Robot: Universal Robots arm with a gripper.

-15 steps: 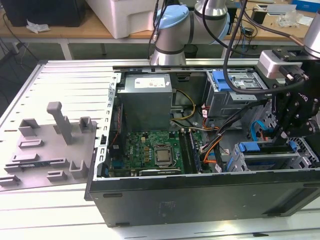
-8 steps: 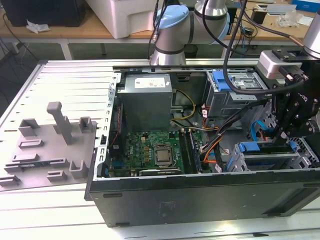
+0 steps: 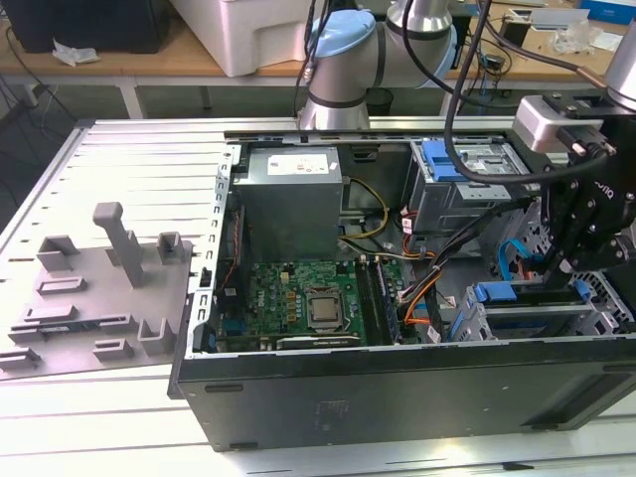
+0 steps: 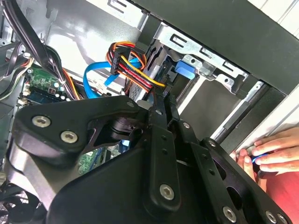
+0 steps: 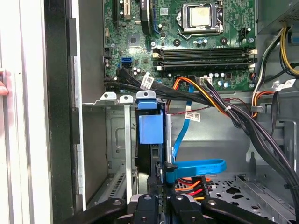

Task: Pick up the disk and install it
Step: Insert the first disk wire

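Note:
The disk point(image 5: 150, 128) stands on edge in a slot of the metal drive cage point(image 5: 117, 140) at the front corner of the open computer case. Its blue carrier frame shows in the exterior view point(image 3: 497, 293) and as a blue tab in the second wrist view point(image 4: 184, 70). My gripper point(image 5: 162, 179) hangs right over the cage at the exterior view's right point(image 3: 561, 266). Its two black fingers are pressed together into one thin bar point(image 4: 164, 100). The tips sit at the disk's near end, and I cannot tell whether they touch it.
A blue data cable point(image 5: 196, 165) and an orange-red-black power bundle point(image 4: 133, 65) lie close to the fingers. The motherboard point(image 3: 298, 293) and grey power supply point(image 3: 293, 194) fill the case's left half in the exterior view. A person's hands are beyond the case's outer edge. A grey fixture plate point(image 3: 89, 288) lies outside the case.

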